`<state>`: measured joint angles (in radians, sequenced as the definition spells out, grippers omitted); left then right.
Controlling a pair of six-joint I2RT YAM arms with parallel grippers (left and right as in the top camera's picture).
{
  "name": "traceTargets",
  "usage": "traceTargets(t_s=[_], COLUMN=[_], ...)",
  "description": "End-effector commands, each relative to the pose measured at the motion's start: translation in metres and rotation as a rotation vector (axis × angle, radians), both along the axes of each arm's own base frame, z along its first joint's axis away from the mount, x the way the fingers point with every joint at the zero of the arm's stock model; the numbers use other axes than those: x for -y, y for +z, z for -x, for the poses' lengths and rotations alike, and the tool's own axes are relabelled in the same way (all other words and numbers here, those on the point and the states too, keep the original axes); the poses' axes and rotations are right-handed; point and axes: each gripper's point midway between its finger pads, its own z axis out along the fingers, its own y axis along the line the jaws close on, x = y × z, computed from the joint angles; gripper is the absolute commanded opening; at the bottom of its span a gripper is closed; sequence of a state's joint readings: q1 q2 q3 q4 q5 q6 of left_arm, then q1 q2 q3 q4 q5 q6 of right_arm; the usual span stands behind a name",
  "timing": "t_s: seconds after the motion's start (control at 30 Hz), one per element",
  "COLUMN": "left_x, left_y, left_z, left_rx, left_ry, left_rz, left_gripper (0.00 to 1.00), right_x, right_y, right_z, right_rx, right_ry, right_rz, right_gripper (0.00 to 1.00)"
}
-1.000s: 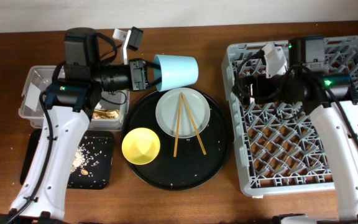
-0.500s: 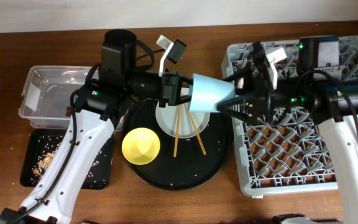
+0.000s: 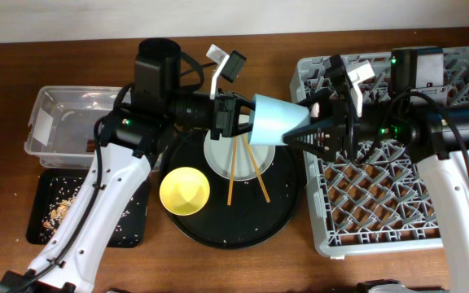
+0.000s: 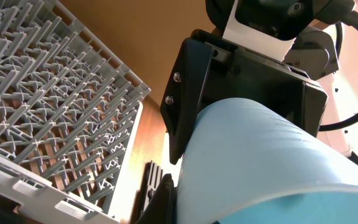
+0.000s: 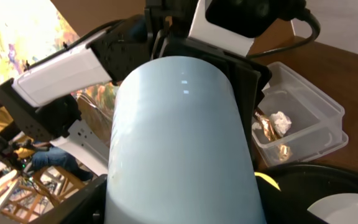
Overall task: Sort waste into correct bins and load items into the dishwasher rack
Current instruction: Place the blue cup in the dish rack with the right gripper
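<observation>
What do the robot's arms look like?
The left arm and right arm have smooth white shells with black joints. Black cables loop along them; tiny green lights glow on the right one. The left pincer and right pincer are black.

Table (image 3: 218, 268): rack (image 3: 326, 236); tub (image 3: 46, 104); shallow tray (image 3: 39, 232); round tray (image 3: 247, 232)

Smooth matt plastic light-blue cup (image 3: 277, 120), grey matt plastic dishwasher rack (image 3: 381, 203), clear glossy plastic tub (image 3: 63, 106), bare wooden chopsticks (image 3: 231, 179), polished wood table (image 3: 218, 264).
</observation>
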<state>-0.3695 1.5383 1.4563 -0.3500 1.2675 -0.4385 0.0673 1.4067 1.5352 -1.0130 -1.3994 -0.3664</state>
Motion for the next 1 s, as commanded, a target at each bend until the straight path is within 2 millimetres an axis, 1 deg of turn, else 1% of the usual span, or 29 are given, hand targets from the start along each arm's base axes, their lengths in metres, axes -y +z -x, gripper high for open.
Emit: traceTargets(t_s=[0.0, 0.03, 0.07, 0.1, 0.13, 0.17, 0.2, 0.23, 0.27, 0.3, 0.33, 0.37, 0.4, 0.43, 0.47, 0.53, 0.57, 0.6, 0.63, 0.67, 0.7, 0.77, 0.8, 0.9, 0.93, 0.97], left_x=[0.006, 0.006, 0.006, 0.006, 0.004, -0.001, -0.016, -0.037, -0.059, -0.084, -0.111, -0.134, -0.147, -0.159, -0.166, -0.182, -0.186, -0.188, -0.188, -0.188, -0.188, -0.188, -0.188, -0.188, -0.188, -0.188], left_y=[0.001, 0.0, 0.0, 0.0, 0.0, -0.002, -0.004, -0.006, -0.008, -0.012, -0.019, -0.033, -0.05, -0.074, -0.086, -0.112, -0.119, -0.121, -0.121, -0.121, -0.121, -0.121, -0.121, -0.121, -0.121, -0.121], left_z=[0.004, 0.003, 0.002, 0.002, -0.001, -0.01, -0.028, -0.049, -0.069, -0.088, -0.103, -0.112, -0.114, -0.114, -0.112, -0.103, -0.099, -0.098, -0.099, -0.099, -0.099, -0.099, -0.099, -0.099, -0.099, -0.099], left_rx=[0.006, 0.007, 0.007, 0.007, 0.009, 0.011, 0.016, 0.018, 0.021, 0.016, -0.012, -0.081, -0.155, -0.242, -0.286, -0.375, -0.404, -0.409, -0.409, -0.41, -0.41, -0.409, -0.41, -0.41, -0.409, -0.41], left_ry=[-0.017, -0.01, -0.009, -0.008, 0.005, 0.045, 0.122, 0.21, 0.303, 0.4, 0.498, 0.584, 0.647, 0.731, 0.769, 0.843, 0.859, 0.869, 0.871, 0.871, 0.871, 0.871, 0.871, 0.871, 0.871, 0.871], left_rz=[0.002, -0.001, -0.002, -0.002, -0.005, -0.014, -0.027, -0.04, -0.055, -0.073, -0.102, -0.147, -0.202, -0.297, -0.35, -0.469, -0.504, -0.518, -0.52, -0.52, -0.52, -0.52, -0.52, -0.52, -0.52, -0.52], left_gripper=[0.0, 0.0, 0.01, 0.14, 0.24, 0.32, 0.45, 0.51, 0.55, 0.59, 0.63, 0.65, 0.66, 0.71, 0.74, 0.99, 0.99, 0.99, 0.99, 0.99, 0.99, 0.99, 0.99, 0.99, 0.99, 0.99], right_x=[-0.001, -0.001, -0.001, -0.001, 0.0, 0.0, 0.002, 0.006, 0.011, 0.018, 0.03, 0.058, 0.095, 0.139, 0.159, 0.199, 0.208, 0.22, 0.227, 0.232, 0.238, 0.245, 0.244, 0.246, 0.246, 0.247], right_y=[0.005, 0.005, 0.005, 0.003, 0.002, 0.0, -0.006, -0.014, -0.025, -0.036, -0.049, -0.071, -0.089, -0.1, -0.104, -0.113, -0.118, -0.133, -0.142, -0.152, -0.166, -0.183, -0.194, -0.227, -0.237, -0.252], right_z=[0.001, 0.0, 0.0, -0.002, -0.006, -0.008, -0.013, -0.021, -0.031, -0.042, -0.055, -0.076, -0.093, -0.101, -0.101, -0.093, -0.092, -0.096, -0.098, -0.103, -0.111, -0.127, -0.138, -0.155, -0.158, -0.161], right_rx=[0.027, 0.028, 0.028, 0.037, 0.052, 0.054, 0.045, 0.031, 0.012, -0.023, -0.051, -0.123, -0.182, -0.215, -0.221, -0.255, -0.272, -0.341, -0.376, -0.409, -0.455, -0.479, -0.473, -0.508, -0.523, -0.547], right_ry=[-0.001, -0.002, -0.002, -0.012, -0.027, -0.038, -0.072, -0.122, -0.185, -0.262, -0.364, -0.569, -0.798, -1.032, -1.131, -1.302, -1.322, -1.346, -1.345, -1.341, -1.33, -1.326, -1.301, -1.281, -1.271, -1.256], right_rz=[0.007, 0.008, 0.008, 0.019, 0.032, 0.044, 0.081, 0.132, 0.194, 0.259, 0.346, 0.487, 0.629, 0.778, 0.851, 1.013, 1.053, 1.071, 1.083, 1.084, 1.069, 1.063, 1.065, 1.095, 1.106, 1.126], right_gripper=[0.56, 0.52, 0.51, 0.49, 0.48, 0.48, 0.48, 0.48, 0.47, 0.47, 0.47, 0.46, 0.45, 0.45, 0.45, 0.45, 0.45, 0.45, 0.45, 0.44, 0.44, 0.44, 0.44, 0.44, 0.44, 0.44])
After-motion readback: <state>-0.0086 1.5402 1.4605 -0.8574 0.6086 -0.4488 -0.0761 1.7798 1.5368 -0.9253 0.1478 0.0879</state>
